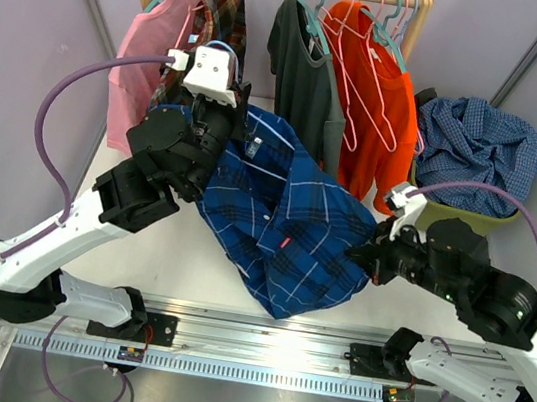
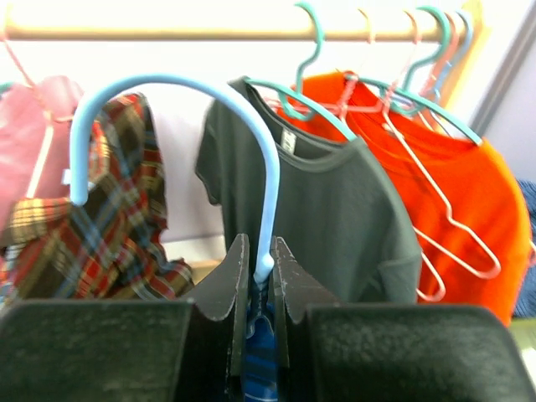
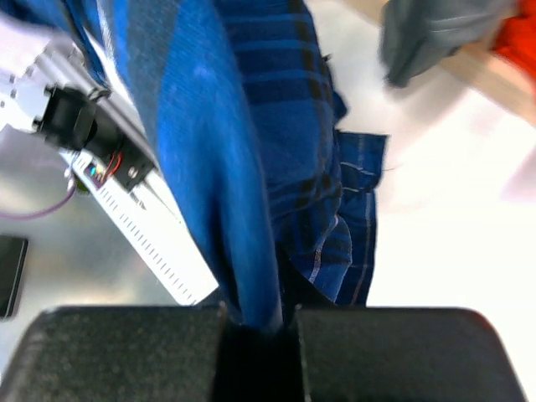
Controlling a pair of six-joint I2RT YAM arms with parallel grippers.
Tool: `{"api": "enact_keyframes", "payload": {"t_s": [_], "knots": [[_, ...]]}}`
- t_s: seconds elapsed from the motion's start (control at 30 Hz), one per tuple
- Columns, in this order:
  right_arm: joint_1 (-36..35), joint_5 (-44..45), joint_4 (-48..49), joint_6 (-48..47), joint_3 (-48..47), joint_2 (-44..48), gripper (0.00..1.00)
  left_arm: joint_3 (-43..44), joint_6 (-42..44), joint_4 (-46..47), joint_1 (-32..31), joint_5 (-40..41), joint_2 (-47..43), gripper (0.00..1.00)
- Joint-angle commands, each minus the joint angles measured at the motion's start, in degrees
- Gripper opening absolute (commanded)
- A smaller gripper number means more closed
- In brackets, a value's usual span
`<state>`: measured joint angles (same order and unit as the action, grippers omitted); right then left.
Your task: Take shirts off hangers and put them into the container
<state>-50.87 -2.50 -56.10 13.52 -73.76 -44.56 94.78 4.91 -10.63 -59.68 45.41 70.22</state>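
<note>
Though seemingly taut, blue plaid shirt [image 1: 282, 213]

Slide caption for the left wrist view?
Left gripper shut on the pale blue hanger below its hook; dark blue plaid shirt beneath.

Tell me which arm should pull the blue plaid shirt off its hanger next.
Right. Its jaws are shut on the blue plaid shirt, and it sits nearer the olive container. The left jaws clamp the pale blue hanger by its hook, so that arm likely best just holds it steady.
</note>
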Motion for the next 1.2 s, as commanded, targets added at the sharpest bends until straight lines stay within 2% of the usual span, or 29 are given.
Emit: {"api": "enact_keyframes", "payload": {"t_s": [0.0,0.07,0.2,0.37,0.47,0.57,0.63,0.77,0.8,0.87,0.93,1.07,1.17], "knots": [[-0.02,9.07,-5.69,2.3,-3.15,3.77,0.0,0.49,5.99,10.28,0.62,8.82,-2.36,0.0],[-0.02,13.64,-6.57,3.52,-4.02,5.78,0.0,-1.0,6.69,13.26,0.62,9.87,-3.5,0.0],[-0.02,28.3,-7.62,5.81,-4.12,8.08,0.0,-5.74,5.21,16.78,0.62,10.67,-9.46,0.0],[-0.02,38.69,-7.8,8.53,-3.67,9.4,0.0,-6.11,-0.07,11.44,0.62,8.48,-13.35,0.0],[-0.02,41.17,-6.22,8.63,-4.03,10.63,0.0,-5.22,-2.18,6.78,0.62,7.24,-14.23,0.0],[-0.02,41.35,-4.82,8.37,-4.03,10.89,0.0,-4.87,-4.55,1.51,0.62,5.14,-14.4,0.0],[-0.02,40.56,-4.29,8.28,-3.5,9.93,0.0,-5.83,-9.82,-1.92,0.62,2.77,-14.67,0.0],[-0.02,32.76,-2.35,7.49,-1.13,7.21,0.0,-9.79,-19.04,-4.39,0.62,-9.94,-15.72,0.0],[-0.02,31.52,-2.09,7.49,-0.26,6.68,0.0,-10.66,-22.62,-4.22,0.62,-12.51,-16.07,0.0],[-0.02,27.75,-0.16,7.05,0.98,5.18,0.0,-13.83,-25.02,-1.42,0.62,-20.05,-17.56,0.0],[-0.02,27.37,0.72,6.7,2.03,4.57,0.0,-15.67,-27.22,1.66,0.62,-24.03,-19.58,0.0],[-0.02,31.94,0.29,6.35,1.86,6.41,0.0,-20.33,-29.07,6.24,0.62,-26.6,-25.56,0.0],[-0.02,30.11,0.46,5.99,1.25,6.94,0.0,-22.0,-30.3,6.77,0.62,-26.25,-27.85,0.0]]}}
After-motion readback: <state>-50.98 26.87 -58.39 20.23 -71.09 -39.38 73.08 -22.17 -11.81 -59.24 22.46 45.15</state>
